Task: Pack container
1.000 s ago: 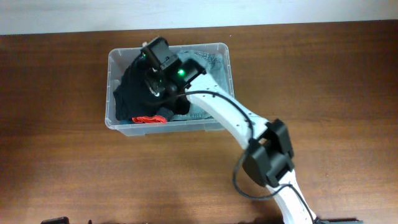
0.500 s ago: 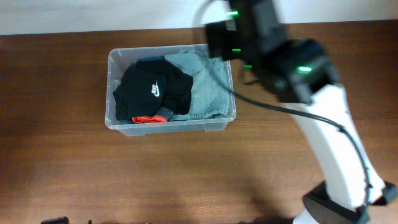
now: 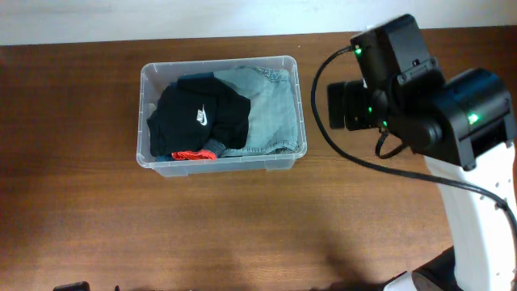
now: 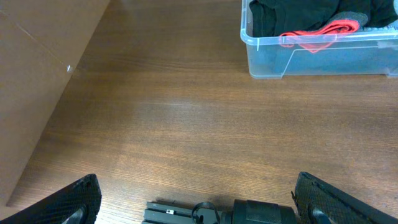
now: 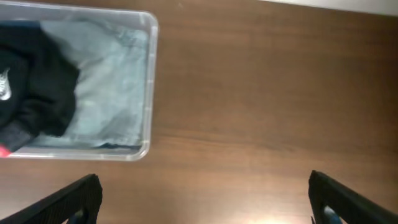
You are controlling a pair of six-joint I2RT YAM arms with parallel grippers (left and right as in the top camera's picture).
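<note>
The clear plastic container [image 3: 301, 105] stands on the brown table at the back left. It holds a black garment with a white logo [image 3: 198, 115], a pale blue denim piece [image 3: 271, 113] and a bit of red cloth [image 3: 192, 153]. My right arm [image 3: 404, 89] hangs high over the table to the right of the container. The right gripper [image 5: 211, 199] is open and empty, with the container's corner [image 5: 151, 81] at its upper left. Raised near the front of the table, my left gripper [image 4: 202, 194] is open and empty, and the container [image 4: 311, 59] lies ahead at the upper right.
A pale wall strip [image 3: 161, 16] runs along the table's far edge. A brown panel [image 4: 31, 93] rises at the left of the left wrist view. Bare wood [image 3: 202, 226] lies in front of the container and to both sides of it.
The right arm has lifted out of the container, where its gripper was at the black garment, and has swung right. Its jaws have spread wider. The clothes stay in the container.
</note>
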